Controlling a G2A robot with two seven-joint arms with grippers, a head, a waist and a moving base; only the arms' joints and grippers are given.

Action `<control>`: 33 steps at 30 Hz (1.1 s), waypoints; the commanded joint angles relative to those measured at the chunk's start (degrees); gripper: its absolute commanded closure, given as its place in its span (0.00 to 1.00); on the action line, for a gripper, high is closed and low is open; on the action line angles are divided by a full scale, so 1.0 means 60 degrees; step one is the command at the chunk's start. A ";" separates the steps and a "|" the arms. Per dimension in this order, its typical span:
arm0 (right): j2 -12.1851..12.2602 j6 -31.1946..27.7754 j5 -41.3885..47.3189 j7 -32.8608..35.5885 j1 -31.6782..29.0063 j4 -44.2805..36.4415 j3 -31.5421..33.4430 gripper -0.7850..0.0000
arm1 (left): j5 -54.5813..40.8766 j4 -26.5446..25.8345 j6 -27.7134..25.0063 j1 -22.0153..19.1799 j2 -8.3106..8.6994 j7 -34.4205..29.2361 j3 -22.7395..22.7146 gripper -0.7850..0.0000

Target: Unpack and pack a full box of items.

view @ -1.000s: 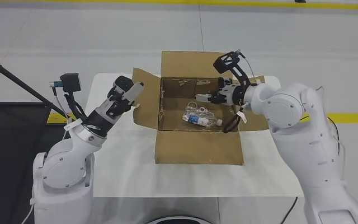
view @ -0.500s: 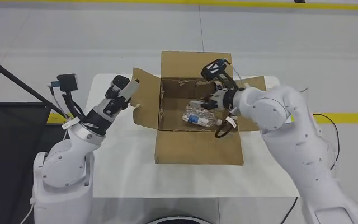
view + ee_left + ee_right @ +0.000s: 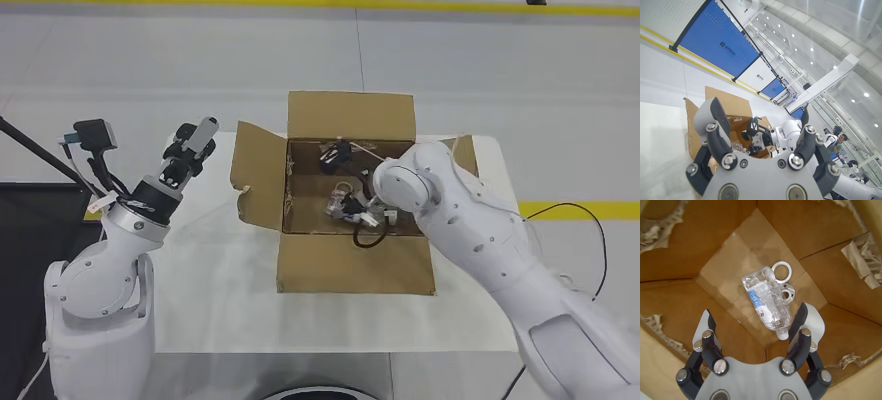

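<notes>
Right gripper (image 3: 756, 313): fingers spread wide, gripping nothing, poised over a crushed clear plastic bottle (image 3: 768, 302). The bottle lies near the middle of the floor of the open cardboard box (image 3: 355, 265), partly over two metal rings (image 3: 774, 271), and looks like the next item to lift out. Left gripper (image 3: 761, 107), also wide open and empty, hangs above the table's (image 3: 220, 290) far left corner, probably to keep clear.

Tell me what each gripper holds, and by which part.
Nothing is held. The right gripper hangs over the bottle in the box, jaws open; the left gripper is open too.
</notes>
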 commanded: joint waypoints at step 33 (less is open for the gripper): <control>-0.2511 -0.0138 -0.0170 -0.0665 0.1278 0.5471 -0.2022 0.06 | 0.0000 0.0000 0.0000 0.0000 0.0000 0.0000 0.0000 0.00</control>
